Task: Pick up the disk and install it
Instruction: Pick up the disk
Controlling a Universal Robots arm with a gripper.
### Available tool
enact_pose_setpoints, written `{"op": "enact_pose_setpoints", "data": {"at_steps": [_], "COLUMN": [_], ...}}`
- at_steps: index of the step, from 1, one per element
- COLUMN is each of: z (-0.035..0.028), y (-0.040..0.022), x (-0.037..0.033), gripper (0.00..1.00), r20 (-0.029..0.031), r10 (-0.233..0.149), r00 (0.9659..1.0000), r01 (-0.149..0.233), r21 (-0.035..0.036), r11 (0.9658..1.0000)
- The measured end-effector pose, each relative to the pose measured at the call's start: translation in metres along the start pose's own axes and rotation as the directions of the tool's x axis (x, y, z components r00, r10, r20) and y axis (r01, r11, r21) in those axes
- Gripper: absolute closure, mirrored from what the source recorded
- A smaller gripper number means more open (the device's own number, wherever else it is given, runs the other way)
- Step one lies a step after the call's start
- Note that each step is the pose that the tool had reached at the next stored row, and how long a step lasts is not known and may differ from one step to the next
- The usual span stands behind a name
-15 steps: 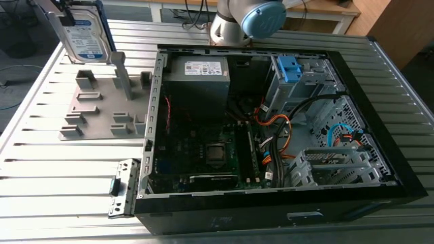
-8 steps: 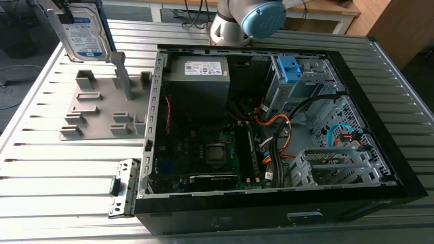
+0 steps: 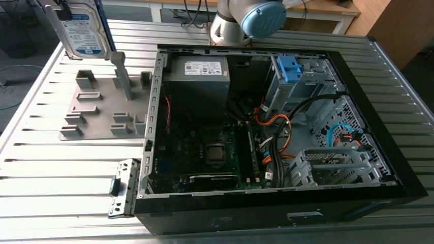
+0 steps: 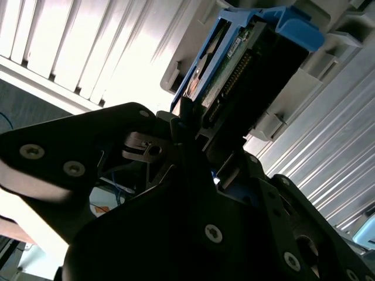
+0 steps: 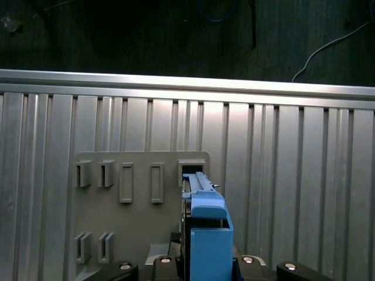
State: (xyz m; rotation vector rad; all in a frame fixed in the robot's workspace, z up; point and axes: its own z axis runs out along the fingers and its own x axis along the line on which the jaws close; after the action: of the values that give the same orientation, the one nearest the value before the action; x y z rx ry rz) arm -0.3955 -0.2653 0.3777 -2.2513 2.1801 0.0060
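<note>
The disk [image 3: 83, 28] hangs upright in the air at the exterior view's far left, above the far end of the grey slotted plate [image 3: 101, 119] and clear of it. In the first wrist view its blue carrier edge [image 5: 206, 234] faces the camera, in line with an open slot [image 5: 190, 168] of the plate below. The gripper [image 4: 205, 143] is clamped on it: in the second wrist view the disk's connector end [image 4: 234, 64] juts out from between the jaws, which press on its two flat faces.

So the pick-up looks done, and I judge the work to be in the carry, with the install not begun. The plate lies on the ribbed desk [image 3: 40, 168] just beside the open case [image 3: 271, 216]. The drive bay [image 3: 308, 76], with a small blue bracket [image 3: 288, 68] in it, sits at the case's far corner, well apart from the disk. A second metal cage [image 3: 332, 165] stands near the near corner. Which of the two is meant for the disk I cannot tell.

The install, as I judge it, calls for clearing the case wall, turning the disk so that its carrier rails line up with the bay's guides, and keeping off the orange cables [image 3: 278, 122] between the two cages. The fit looks close, so a tilt could jam the frame.
</note>
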Motion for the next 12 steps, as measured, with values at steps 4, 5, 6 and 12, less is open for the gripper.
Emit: {"op": "enact_pose_setpoints", "data": {"at_steps": [4, 5, 6, 12], "z": [-0.0039, -0.0048, -0.0056, -0.0107], "y": [0.0000, 0.0000, 0.0000, 0.0000], "x": [0.0000, 0.0000, 0.0000, -0.0001], "gripper": [0.64, 0.64, 0.64, 0.64], "r20": [0.0000, 0.0000, 0.0000, 0.0000], "r10": [0.000, 0.000, 0.000, 0.000], "r00": [1.0000, 1.0000, 1.0000, 1.0000], "r01": [0.000, 0.000, 0.000, 0.000], "r21": [0.0000, 0.0000, 0.0000, 0.0000], "r11": [1.0000, 1.0000, 1.0000, 1.0000]}}
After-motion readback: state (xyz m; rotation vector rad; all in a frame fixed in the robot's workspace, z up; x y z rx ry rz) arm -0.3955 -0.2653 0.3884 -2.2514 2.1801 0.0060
